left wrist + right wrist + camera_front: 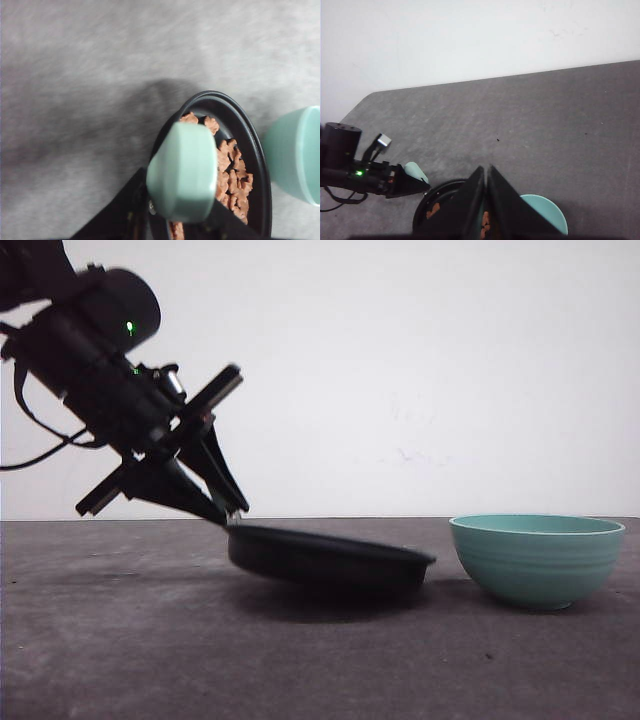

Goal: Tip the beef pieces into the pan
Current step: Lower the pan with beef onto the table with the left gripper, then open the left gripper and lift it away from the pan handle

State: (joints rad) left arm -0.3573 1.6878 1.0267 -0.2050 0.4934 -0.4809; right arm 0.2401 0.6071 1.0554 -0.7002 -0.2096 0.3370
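Note:
The black pan [330, 558] hangs tilted just above the table, its handle side raised. My left gripper [218, 506] is shut on the pan's mint-green handle [182, 172]. In the left wrist view the gripper [175, 220] has a dark finger on each side of the handle. Reddish-brown beef pieces [232, 175] lie inside the pan [250, 135], heaped toward one side. My right gripper [486, 172] is shut, its two fingers pressed together, high above the pan [427, 210] and its beef pieces [434, 210].
A teal ribbed bowl [537, 560] stands upright on the grey table [150, 640] just to the right of the pan, close to its rim. It also shows beside the pan in both wrist views, bowl [297, 155] and bowl [545, 210]. A white wall lies behind.

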